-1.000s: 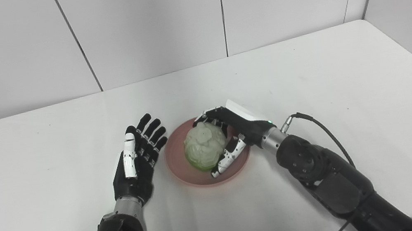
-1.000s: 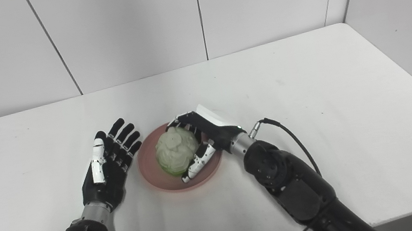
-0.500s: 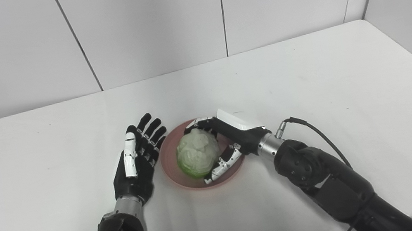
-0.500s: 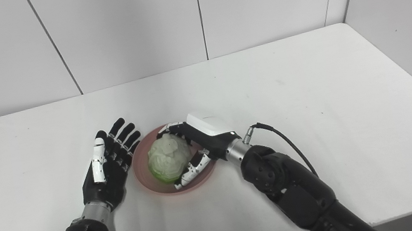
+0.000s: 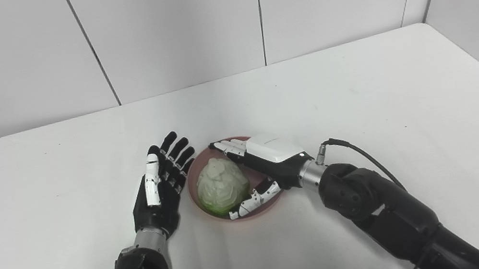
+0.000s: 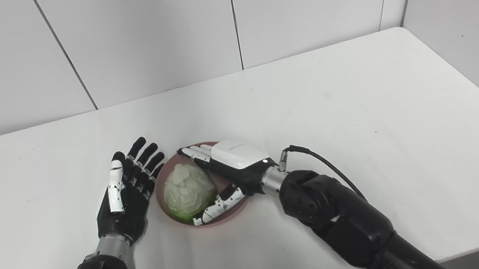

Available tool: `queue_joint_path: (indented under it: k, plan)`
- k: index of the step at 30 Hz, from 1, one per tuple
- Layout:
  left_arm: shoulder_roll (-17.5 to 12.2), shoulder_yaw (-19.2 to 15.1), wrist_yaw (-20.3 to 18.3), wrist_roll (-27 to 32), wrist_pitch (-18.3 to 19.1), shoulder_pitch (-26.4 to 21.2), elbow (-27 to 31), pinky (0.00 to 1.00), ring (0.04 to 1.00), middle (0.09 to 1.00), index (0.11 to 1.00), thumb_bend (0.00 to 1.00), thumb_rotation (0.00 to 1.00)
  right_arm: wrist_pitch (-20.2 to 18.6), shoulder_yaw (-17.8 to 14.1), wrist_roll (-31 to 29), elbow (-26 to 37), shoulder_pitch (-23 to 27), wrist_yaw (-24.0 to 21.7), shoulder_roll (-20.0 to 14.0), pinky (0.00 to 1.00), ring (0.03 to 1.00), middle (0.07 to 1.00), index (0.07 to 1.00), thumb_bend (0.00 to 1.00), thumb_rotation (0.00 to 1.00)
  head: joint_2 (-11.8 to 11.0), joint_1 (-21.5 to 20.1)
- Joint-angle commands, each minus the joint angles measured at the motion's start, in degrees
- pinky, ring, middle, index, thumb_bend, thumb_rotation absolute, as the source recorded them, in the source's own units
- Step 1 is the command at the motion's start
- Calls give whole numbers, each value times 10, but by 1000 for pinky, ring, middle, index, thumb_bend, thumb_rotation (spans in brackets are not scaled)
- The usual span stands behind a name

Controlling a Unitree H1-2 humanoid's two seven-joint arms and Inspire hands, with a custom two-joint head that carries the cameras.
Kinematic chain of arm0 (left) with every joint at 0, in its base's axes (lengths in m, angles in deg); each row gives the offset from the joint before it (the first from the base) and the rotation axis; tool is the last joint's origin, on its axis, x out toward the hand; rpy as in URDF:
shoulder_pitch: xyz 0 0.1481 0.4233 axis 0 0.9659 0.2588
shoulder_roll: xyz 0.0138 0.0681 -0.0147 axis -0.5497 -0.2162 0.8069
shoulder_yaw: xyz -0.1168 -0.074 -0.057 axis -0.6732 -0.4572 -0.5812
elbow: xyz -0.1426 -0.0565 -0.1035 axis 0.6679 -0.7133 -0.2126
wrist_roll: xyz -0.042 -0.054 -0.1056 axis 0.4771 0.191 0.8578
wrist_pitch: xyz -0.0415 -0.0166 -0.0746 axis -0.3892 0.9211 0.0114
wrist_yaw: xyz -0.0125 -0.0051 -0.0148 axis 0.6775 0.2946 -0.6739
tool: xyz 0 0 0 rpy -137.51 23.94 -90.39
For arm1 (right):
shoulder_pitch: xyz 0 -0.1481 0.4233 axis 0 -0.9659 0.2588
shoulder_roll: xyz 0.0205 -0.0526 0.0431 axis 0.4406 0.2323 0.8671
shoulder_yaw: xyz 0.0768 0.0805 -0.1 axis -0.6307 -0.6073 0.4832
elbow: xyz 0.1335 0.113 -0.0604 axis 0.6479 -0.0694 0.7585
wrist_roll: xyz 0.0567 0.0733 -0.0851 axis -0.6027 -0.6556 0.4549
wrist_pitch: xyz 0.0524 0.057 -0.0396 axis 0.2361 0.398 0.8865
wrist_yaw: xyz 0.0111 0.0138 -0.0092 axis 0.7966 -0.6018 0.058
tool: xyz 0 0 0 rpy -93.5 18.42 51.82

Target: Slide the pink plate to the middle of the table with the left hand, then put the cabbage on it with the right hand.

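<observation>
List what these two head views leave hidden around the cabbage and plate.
- Contact between the black-and-white right hand and the pale green cabbage: the hand's back hides it in both views.
- The round pink plate: its middle and right rim are covered by cabbage and hand.
- Whether the open black left hand touches the plate rim: too close to tell.
</observation>
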Motion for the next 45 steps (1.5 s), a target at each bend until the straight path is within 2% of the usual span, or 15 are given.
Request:
queue_joint_path:
  k: [1, 5, 8, 11, 13, 14, 15, 17, 22, 23, 27, 31, 32, 36, 45]
  plan:
    - [6, 1, 12, -5, 29, 10, -17, 878, 879, 885, 882, 446, 1000, -12, -13, -1, 24, 27, 1, -2, 982, 1000, 1000, 1000, 1000, 686, 1, 1]
    - [5, 1, 16, -10, 24, 10, -15, 869, 881, 887, 884, 444, 1000, -21, -23, -4, 49, 31, -9, -6, 993, 1000, 1000, 1000, 1000, 682, -1, 4]
    - [5, 2, 20, -17, 12, 11, -11, 881, 884, 891, 887, 462, 1000, -29, -34, -10, 75, 33, -18, -9, 1000, 1000, 1000, 1000, 1000, 742, -2, 5]
    - [9, -1, 35, -26, 8, 18, 20, 909, 898, 899, 892, 462, 1000, -39, -65, -36, 117, 26, -17, -4, 990, 1000, 1000, 1000, 1000, 734, -4, 8]
    - [9, 6, 51, -52, 0, 28, 57, 925, 915, 913, 906, 437, 1000, -52, -93, -68, 150, 17, -12, 6, 935, 1000, 1000, 1000, 1000, 715, -5, 11]
    - [8, 10, 56, -67, -11, 33, 74, 925, 917, 917, 910, 431, 1000, -63, -109, -76, 172, 9, -5, 11, 924, 1000, 1000, 1000, 1000, 722, -5, 14]
    - [5, 13, 60, -80, -21, 38, 89, 926, 922, 923, 918, 435, 1000, -73, -127, -86, 192, 0, 5, 18, 891, 997, 1000, 1000, 1000, 803, -6, 16]
    - [-3, 18, 63, -104, -36, 48, 111, 968, 968, 967, 956, 481, 1000, -91, -156, -110, 220, -19, 17, 29, 926, 1000, 1000, 1000, 992, 970, -9, 20]
    - [-17, 28, 65, -149, -85, 73, 123, 999, 999, 999, 997, 539, 1000, -90, -206, -164, 228, -79, 56, 56, 991, 1000, 1000, 1000, 936, 999, -12, 33]
    - [-18, 33, 67, -162, -94, 81, 130, 1000, 1000, 1000, 999, 520, 1000, -90, -217, -182, 224, -98, 68, 67, 997, 1000, 1000, 1000, 968, 1000, -12, 35]
    - [-25, 48, 77, -202, -126, 118, 151, 1000, 1000, 1000, 1000, 503, 1000, -71, -239, -220, 204, -160, 100, 92, 1000, 1000, 1000, 1000, 925, 1000, -15, 42]
    - [-26, 50, 81, -212, -153, 146, 154, 1000, 1000, 1000, 1000, 500, 1000, -47, -247, -264, 184, -204, 118, 113, 1000, 1000, 1000, 1000, 792, 1000, -16, 50]
    - [-25, 49, 82, -212, -156, 151, 154, 1000, 1000, 1000, 1000, 490, 1000, -41, -248, -274, 179, -213, 120, 115, 1000, 1000, 1000, 1000, 649, 1000, -17, 50]
    - [-26, 52, 77, -211, -151, 173, 158, 1000, 1000, 1000, 1000, 472, 1000, -40, -245, -285, 170, -233, 134, 125, 1000, 1000, 1000, 1000, 372, 1000, -17, 53]
    - [-30, 49, 68, -194, -135, 166, 146, 1000, 1000, 1000, 1000, 453, 1000, -45, -236, -296, 153, -230, 144, 122, 985, 988, 984, 988, 220, 1000, -17, 51]
